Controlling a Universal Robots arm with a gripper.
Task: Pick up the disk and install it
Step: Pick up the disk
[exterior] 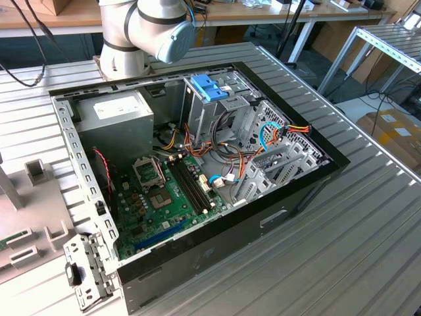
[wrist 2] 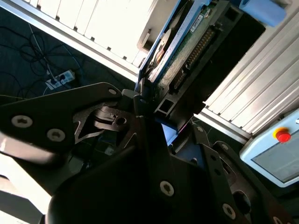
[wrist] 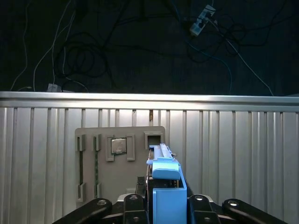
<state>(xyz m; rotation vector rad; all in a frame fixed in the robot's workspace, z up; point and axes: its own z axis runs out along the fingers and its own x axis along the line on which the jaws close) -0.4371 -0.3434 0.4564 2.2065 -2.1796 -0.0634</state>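
Observation:
The disk [wrist 2: 187,44] is a flat drive with a dark body, a green board side and bright blue rails, and it stands on edge between my fingers. In the first wrist view the disk [wrist: 166,193] is seen end-on, with its blue tab toward the camera. My gripper [wrist 2: 150,106] is shut on it, the black fingers [wrist: 133,201] pressing on both sides. The disk hangs in the air above a grey fixture plate [wrist: 119,175] on the slatted table. The open computer case [exterior: 197,164] lies on the table in the exterior view, with its drive cage [exterior: 276,148] on the exterior view's right.
A pale-blue ridged latch [exterior: 209,85] sits on top of the case's bay. The arm's base [exterior: 141,33] stands behind the case. The fixture plate holds a chip [wrist: 118,145] and several slots. A pendant with a red button [wrist 2: 282,135] lies nearby. Cables lie on the dark floor [wrist: 140,42] beyond the table edge.

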